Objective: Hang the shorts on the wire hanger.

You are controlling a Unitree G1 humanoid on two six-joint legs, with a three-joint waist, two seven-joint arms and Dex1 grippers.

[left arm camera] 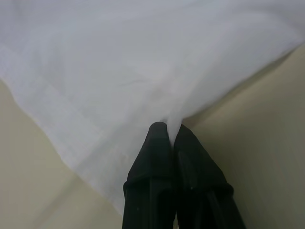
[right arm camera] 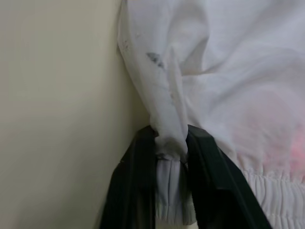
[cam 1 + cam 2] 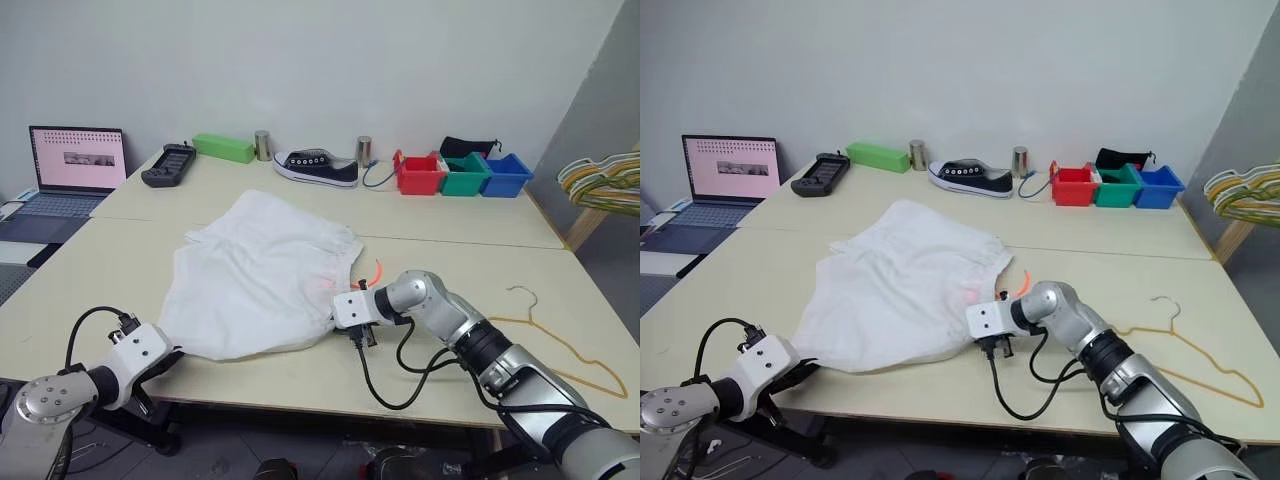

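Note:
The white shorts (image 3: 262, 275) lie spread on the beige table, with a neon orange drawstring (image 3: 378, 271) at their right edge. My left gripper (image 1: 172, 130) is shut on a fold at the shorts' near left corner, at the table's front edge (image 3: 172, 356). My right gripper (image 2: 170, 143) is closing on a bunched fold by the gathered waistband, at the shorts' near right corner (image 3: 337, 322). The wire hanger (image 3: 560, 345) lies flat on the table to the right, beyond my right arm, apart from the shorts.
A laptop (image 3: 72, 165) sits at the far left. Along the back stand a black controller (image 3: 168, 164), a green box (image 3: 223, 147), two metal cups, a black sneaker (image 3: 316, 167) and red, green and blue bins (image 3: 462, 174). Striped hangers (image 3: 598, 183) hang at the right.

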